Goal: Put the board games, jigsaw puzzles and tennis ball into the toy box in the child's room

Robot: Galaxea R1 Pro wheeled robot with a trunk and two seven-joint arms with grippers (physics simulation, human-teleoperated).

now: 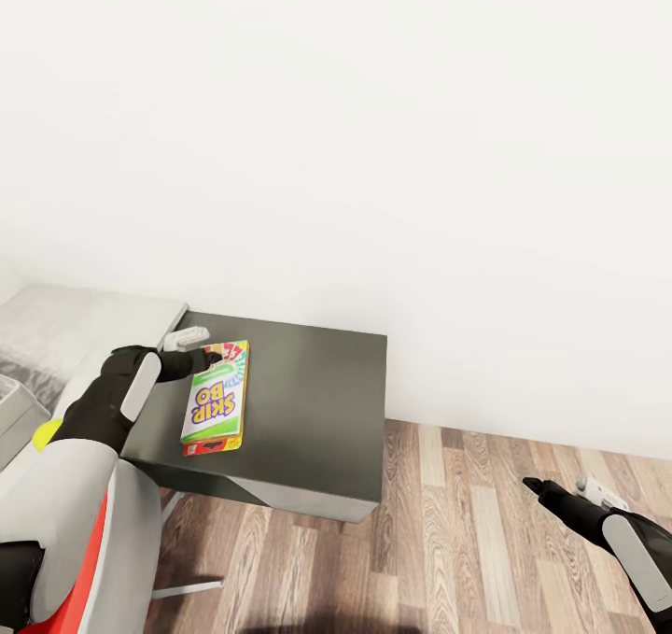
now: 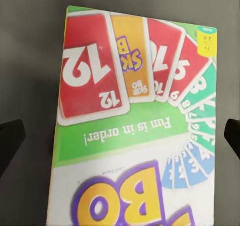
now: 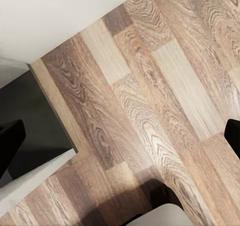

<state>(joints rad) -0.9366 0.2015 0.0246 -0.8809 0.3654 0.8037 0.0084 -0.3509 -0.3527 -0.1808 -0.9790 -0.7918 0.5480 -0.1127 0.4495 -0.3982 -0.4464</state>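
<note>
One board game (image 1: pixel 217 398), a white, red and yellow box with big "SKIP BO" letters, lies flat on a low dark grey-topped cabinet (image 1: pixel 308 401). My left gripper (image 1: pixel 210 359) hovers over the box's far end, open. In the left wrist view the box's cover (image 2: pixel 135 126) lies between the black fingertips (image 2: pixel 10 141), which stand wider than the box. My right gripper (image 1: pixel 537 485) hangs open over the wood floor (image 3: pixel 150 96), holding nothing. The pale-topped table (image 1: pixel 65 331) shows at the left. Bed, jigsaw puzzles and the other games are out of view.
A white wall rises behind the cabinet. A yellow-green round shape (image 1: pixel 42 435) peeks out beside my left forearm, next to a light-grey sloping edge (image 1: pixel 11 410). Wood-plank floor (image 1: pixel 448 522) lies open to the cabinet's right.
</note>
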